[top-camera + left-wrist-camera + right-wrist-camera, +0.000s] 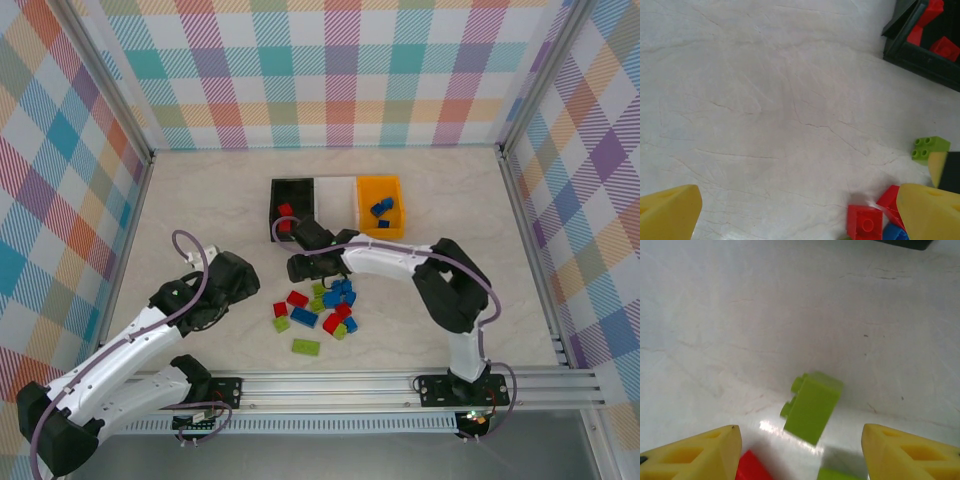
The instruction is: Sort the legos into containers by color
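Observation:
The loose legos (320, 305) lie in a red, blue and lime green cluster at the table's middle front. The black bin (293, 200) holds red bricks, the white bin (336, 195) looks empty, and the orange bin (380, 205) holds blue bricks. My right gripper (300, 268) hovers open at the cluster's upper left. In the right wrist view a lime green brick (811, 406) lies on its side between the wide fingers (700, 452), untouched by either. My left gripper (235, 280) is open left of the pile, with bare table between its fingers (667, 212).
The left wrist view has red bricks (865, 222), a blue one (895, 234) and a green one (929, 148) near the right finger, and the black bin's corner (920, 55) with red bricks inside. A red brick (752, 467) lies by my right gripper's left finger. Plaid walls enclose the table.

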Motion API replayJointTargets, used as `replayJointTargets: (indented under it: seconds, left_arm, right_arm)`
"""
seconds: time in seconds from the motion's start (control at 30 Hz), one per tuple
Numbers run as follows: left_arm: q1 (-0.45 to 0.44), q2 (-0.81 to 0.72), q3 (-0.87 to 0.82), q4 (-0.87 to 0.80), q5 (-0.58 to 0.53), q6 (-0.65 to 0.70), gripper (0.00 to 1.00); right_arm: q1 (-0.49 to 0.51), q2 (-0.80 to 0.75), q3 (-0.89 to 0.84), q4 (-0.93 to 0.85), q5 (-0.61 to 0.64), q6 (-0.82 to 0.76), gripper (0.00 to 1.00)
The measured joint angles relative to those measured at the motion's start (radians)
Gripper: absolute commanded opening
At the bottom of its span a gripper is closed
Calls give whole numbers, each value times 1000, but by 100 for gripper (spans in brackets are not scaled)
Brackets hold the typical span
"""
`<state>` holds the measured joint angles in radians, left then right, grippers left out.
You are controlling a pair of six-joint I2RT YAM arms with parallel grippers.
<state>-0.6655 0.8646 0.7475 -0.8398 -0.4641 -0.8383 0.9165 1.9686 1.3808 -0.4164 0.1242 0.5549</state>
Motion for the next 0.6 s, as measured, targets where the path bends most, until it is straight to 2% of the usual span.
replayJointTargets:
  seconds: [0.23,0.4,0.6]
  left_arm:
    - [0,0,-6,0,-1,1,100]
    - [0,0,-8,1,-1,1,100]
    - [0,2,-8,4,3,6,100]
  right_arm:
    - [2,85,54,-39,47,35,49]
    - [2,92,68,-49,63,35,34]
    - [2,92,69,-48,77,35,25]
